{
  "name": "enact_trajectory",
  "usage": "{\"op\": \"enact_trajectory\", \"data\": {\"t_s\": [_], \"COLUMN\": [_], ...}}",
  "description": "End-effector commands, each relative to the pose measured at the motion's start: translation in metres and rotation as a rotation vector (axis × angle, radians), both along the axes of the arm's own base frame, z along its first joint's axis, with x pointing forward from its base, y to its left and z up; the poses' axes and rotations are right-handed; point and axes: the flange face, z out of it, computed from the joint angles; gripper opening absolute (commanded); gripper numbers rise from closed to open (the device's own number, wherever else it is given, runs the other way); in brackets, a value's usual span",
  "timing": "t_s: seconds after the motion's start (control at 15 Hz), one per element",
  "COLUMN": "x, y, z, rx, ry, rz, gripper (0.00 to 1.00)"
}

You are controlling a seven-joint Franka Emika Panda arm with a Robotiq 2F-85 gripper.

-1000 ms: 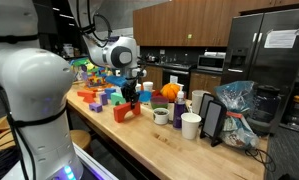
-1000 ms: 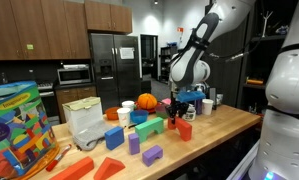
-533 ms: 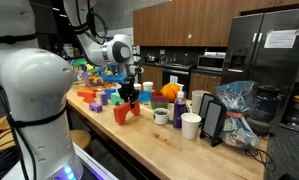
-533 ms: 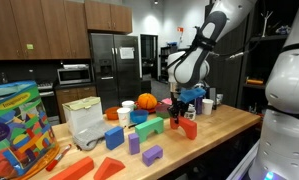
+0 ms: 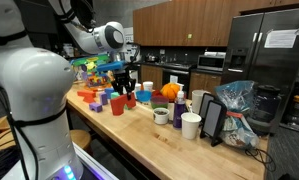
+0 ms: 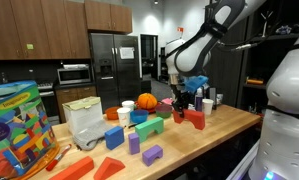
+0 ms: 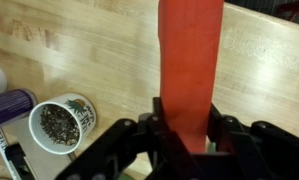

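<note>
**Red block [image 7: 190, 60] clamped in the gripper [image 7: 189, 135], low over the counter [image 7: 59, 40]**

The jaws are drawn in narrow on one end of the block, a finger on each flat side. The rest of the block sticks out sideways from them above the wood. In both exterior views it is held above the counter, just beside the other blocks [image 6: 139, 135]. It does not touch the wood.

The work in hand looks like carrying the block. To do that well, I would judge:
- The squeeze should hold steady, since the grip is on one end only and a long piece can swing or slip.
- The wrist should stay level so the block stays level.
- Any travel should stay high enough to clear the mug [image 7: 61, 122] and the other blocks.
- Moves should be slow, as the counter is crowded.

The wrist view shows the grip itself: the fingers bite squarely and the block is centred between them. It also shows the dark contents of the mug close by. It gives no height.

The exterior views show what the wrist view lacks: the arm's reach, how low the block is held, and the neighbours, such as the pumpkin [image 6: 147, 101] and the white cup [image 5: 191, 125]. At their distance the fingers are too small to read.
</note>
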Motion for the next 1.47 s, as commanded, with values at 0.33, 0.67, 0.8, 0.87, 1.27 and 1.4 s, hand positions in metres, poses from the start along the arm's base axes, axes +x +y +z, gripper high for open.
{"op": "enact_trajectory", "data": {"t_s": [0.33, 0.67, 0.8, 0.87, 1.27, 1.4], "x": [-0.021, -0.027, -0.031, -0.033, -0.045, -0.048], "y": [0.006, 0.023, 0.031, 0.034, 0.06, 0.07], "z": [0.047, 0.051, 0.051, 0.052, 0.056, 0.057], "rx": [-0.051, -0.06, -0.085, -0.099, -0.239, -0.247], "ry": [0.041, 0.087, 0.116, 0.131, 0.184, 0.182], "rz": [0.363, 0.586, 0.68, 0.723, 0.936, 0.971], "gripper": [0.15, 0.15, 0.15, 0.15, 0.15, 0.15]}}
